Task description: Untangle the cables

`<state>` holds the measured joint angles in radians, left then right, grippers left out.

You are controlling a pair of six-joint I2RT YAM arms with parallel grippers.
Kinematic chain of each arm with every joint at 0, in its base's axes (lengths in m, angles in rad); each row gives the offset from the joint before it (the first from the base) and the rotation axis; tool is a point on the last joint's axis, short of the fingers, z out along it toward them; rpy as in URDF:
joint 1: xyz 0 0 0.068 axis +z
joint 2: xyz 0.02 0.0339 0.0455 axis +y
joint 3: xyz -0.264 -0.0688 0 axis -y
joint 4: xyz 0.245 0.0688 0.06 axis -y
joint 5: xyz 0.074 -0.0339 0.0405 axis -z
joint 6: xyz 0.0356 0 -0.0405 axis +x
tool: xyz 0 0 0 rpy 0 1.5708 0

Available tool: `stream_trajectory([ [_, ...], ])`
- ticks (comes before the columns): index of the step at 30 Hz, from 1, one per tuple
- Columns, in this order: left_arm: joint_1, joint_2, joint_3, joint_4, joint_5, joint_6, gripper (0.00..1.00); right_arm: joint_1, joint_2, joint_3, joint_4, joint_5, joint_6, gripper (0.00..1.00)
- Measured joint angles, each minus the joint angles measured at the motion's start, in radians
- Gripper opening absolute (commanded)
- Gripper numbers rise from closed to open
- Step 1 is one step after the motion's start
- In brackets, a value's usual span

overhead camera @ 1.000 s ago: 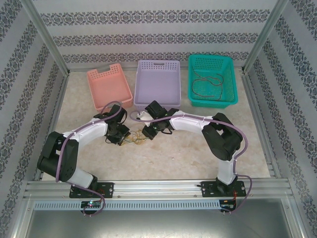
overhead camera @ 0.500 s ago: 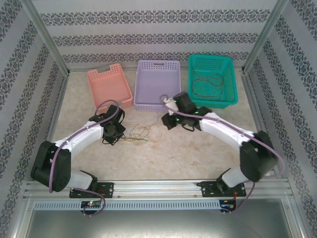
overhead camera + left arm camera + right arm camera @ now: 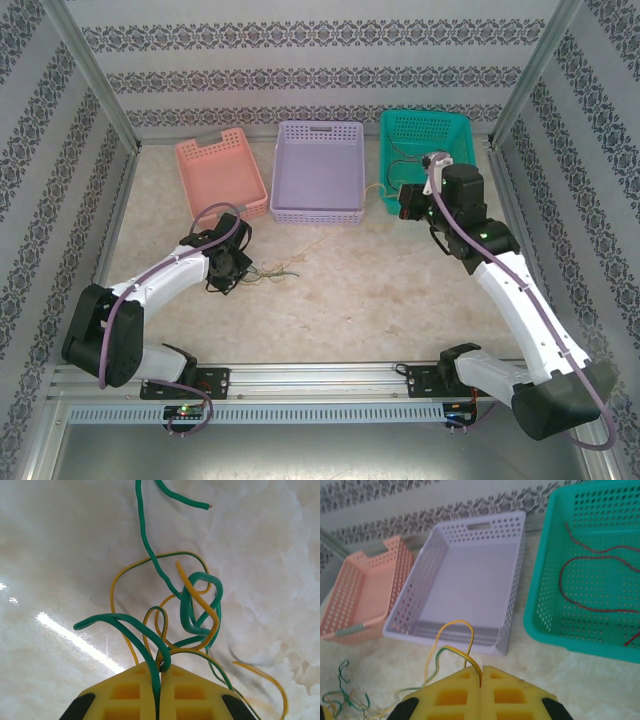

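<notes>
Pulling on a live knot: both hands clamped, trouble in the middle

The left gripper point(image 3: 159, 676) has its fingers pressed together on a green cable point(image 3: 145, 545), which runs out from between the tips. Just ahead of those tips sits the knot point(image 3: 197, 605), green and yellow wound through each other on the table point(image 3: 60, 540).

The right gripper point(image 3: 481, 672) is also pinched tight, on a yellow cable point(image 3: 455, 622) that arches up in front of its fingers. The lilac basket point(image 3: 515, 580) is straight ahead of it and the teal basket point(image 3: 545, 580) is off to its right, with red cables point(image 3: 561, 582) lying inside.

Here's the danger. The yellow cable trails back down and to the left of the right gripper, towards the tangle. If it is threaded through those green loops, more pull will cinch the knot instead of freeing it. I can't trace it the whole way from the wrist view, so that's a maybe.

The second risk is that both pinches are on very thin wire right at the fingertips, so a sharp tug could slip either cable out.

The third is that the slack could catch on the lilac basket's corner on the way across.
</notes>
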<state>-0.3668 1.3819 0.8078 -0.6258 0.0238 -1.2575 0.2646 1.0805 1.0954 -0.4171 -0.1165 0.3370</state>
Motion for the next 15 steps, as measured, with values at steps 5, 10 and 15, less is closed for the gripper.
stream_trajectory([
  [5, 0.000, 0.001, 0.000, 0.001, -0.003, 0.000, 0.00, -0.001, -0.010, 0.101, -0.030, 0.044, 0.005, 0.00],
  [10, 0.000, 0.013, -0.002, 0.005, -0.002, 0.001, 0.00, -0.008, -0.025, 0.197, -0.045, 0.079, 0.005, 0.00],
  [15, -0.013, 0.017, -0.003, 0.053, 0.010, 0.016, 0.00, -0.010, -0.028, 0.289, -0.103, 0.082, 0.005, 0.00],
])
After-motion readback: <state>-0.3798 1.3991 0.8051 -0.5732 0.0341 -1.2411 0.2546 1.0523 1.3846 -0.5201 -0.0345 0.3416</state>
